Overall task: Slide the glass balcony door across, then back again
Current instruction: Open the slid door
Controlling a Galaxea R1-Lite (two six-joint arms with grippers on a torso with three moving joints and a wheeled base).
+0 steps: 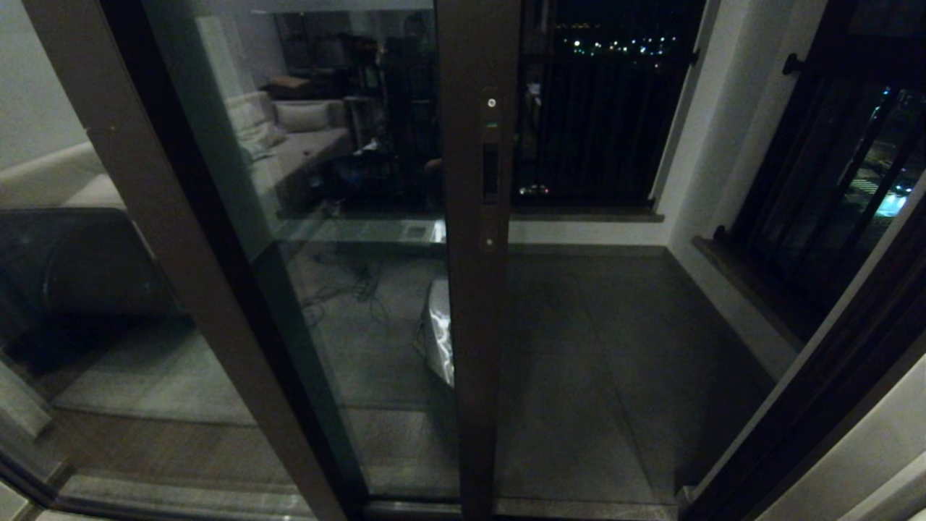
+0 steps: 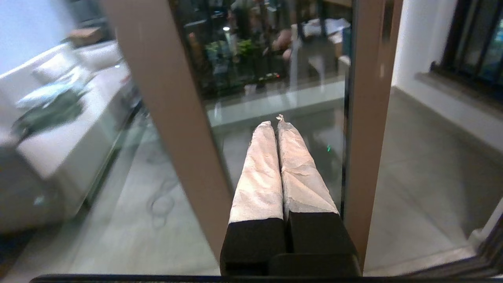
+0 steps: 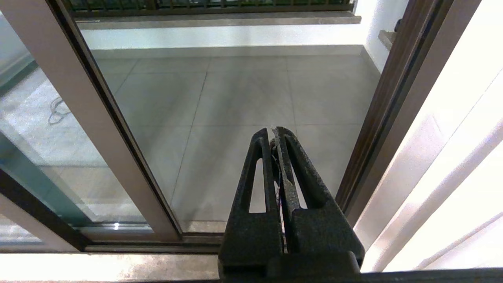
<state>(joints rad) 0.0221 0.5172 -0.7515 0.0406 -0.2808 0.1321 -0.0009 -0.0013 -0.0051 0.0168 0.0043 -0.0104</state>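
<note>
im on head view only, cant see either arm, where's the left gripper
Observer: The left wrist view shows the left gripper aimed at the glass of the glass balcony door, between its two frame posts, with its fingers pressed together and holding nothing.
Operator: touching the glass?
Observer: I cannot tell from that view whether the tips meet the glass.
Operator: and the right one
Observer: The right gripper shows in its wrist view, nearly shut on something thin, pointing through the open gap at the balcony floor tiles.
Operator: anything low down in the opening
Observer: The right wrist view shows the bottom track running across the threshold.
</note>
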